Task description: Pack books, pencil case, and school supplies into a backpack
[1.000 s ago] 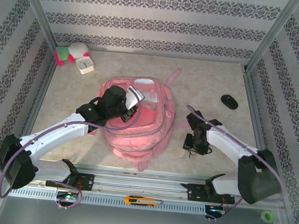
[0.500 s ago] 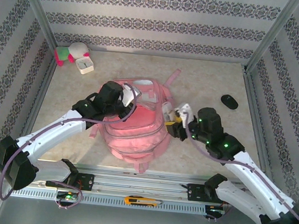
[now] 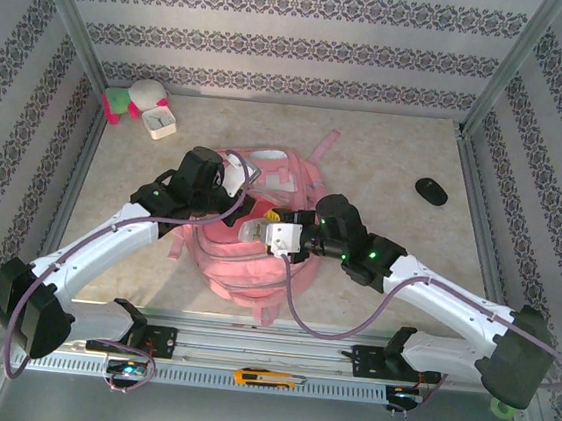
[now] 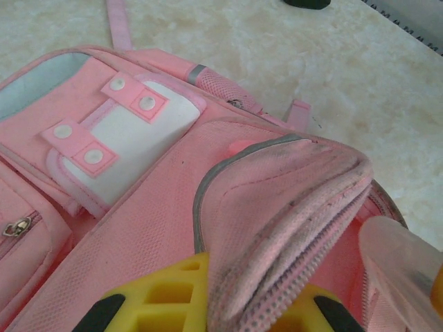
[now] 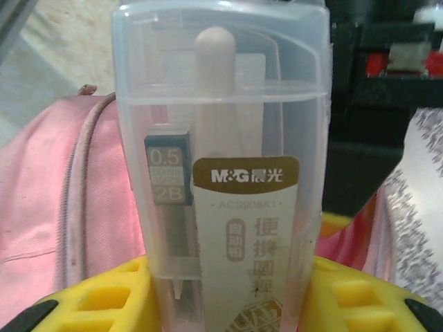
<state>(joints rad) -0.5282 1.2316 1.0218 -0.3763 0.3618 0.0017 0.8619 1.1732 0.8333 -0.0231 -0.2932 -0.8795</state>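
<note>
The left gripper [image 4: 228, 304] is clamped on the zip-edged flap of the pink backpack [image 3: 255, 268], holding the mouth of the main compartment open just to its right. The right gripper [image 5: 235, 294] is closed on a clear plastic supply box [image 5: 221, 138] with a gold-tan label and a pack of pencil leads inside. The box stands upright between the yellow fingers, and the bag's pink fabric lies right beneath and ahead of them. By my reading the task is in mid-course. This piece of the school supplies is carried to the opening but not yet let go, and what already lies inside I cannot tell. Against a second ago, the right arm has swung in from the bare worktop [image 3: 388, 151] off the bag's right side, where its gripper pointed down at the surface. It passed the bag's right edge half a second ago and now sits over the middle. The left gripper has kept its hold and shifted only a little.
</note>
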